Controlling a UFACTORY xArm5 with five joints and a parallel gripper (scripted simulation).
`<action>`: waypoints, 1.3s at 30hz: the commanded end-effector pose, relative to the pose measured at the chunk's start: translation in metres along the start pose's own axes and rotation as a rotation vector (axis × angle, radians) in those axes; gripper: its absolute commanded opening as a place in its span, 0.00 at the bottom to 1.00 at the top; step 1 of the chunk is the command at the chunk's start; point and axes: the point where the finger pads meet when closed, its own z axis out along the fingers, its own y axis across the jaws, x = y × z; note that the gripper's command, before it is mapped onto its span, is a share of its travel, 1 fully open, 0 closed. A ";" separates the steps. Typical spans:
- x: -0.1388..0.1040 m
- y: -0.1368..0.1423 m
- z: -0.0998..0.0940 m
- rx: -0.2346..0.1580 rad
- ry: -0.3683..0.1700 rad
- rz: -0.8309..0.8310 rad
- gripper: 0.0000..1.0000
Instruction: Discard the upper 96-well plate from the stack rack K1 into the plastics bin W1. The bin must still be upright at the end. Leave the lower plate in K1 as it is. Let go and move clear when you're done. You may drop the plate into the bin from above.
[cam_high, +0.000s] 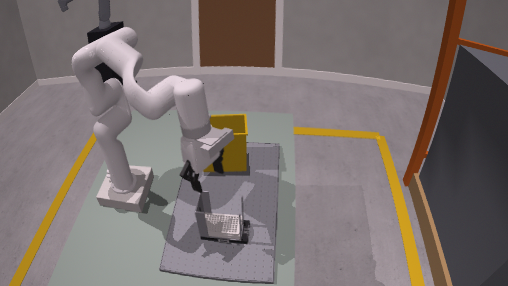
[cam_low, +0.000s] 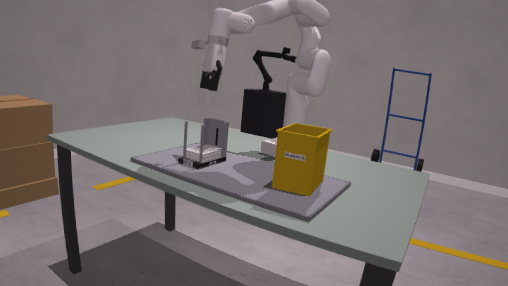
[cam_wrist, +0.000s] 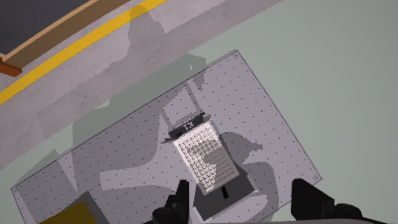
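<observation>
The stack rack K1 stands on the grey pegboard, with grey upright posts and a back panel. A white 96-well plate lies on top in it; it also shows in the exterior view and the wrist view. A lower plate under it is hard to make out. The yellow plastics bin W1 stands upright at the far end of the pegboard, also in the exterior view. My gripper hangs open and empty high above the table, between rack and bin. Its dark fingers frame the wrist view's bottom.
My arm's white base stands on the green table left of the pegboard. A black stand is behind the table. A brown box stack sits on the floor and a blue hand truck at the back.
</observation>
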 end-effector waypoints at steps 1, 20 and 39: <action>-0.011 -0.018 -0.009 0.003 -0.013 -0.050 1.00; -0.005 -0.031 0.004 0.008 -0.110 -0.465 1.00; 0.005 -0.026 0.012 0.012 -0.125 -0.538 1.00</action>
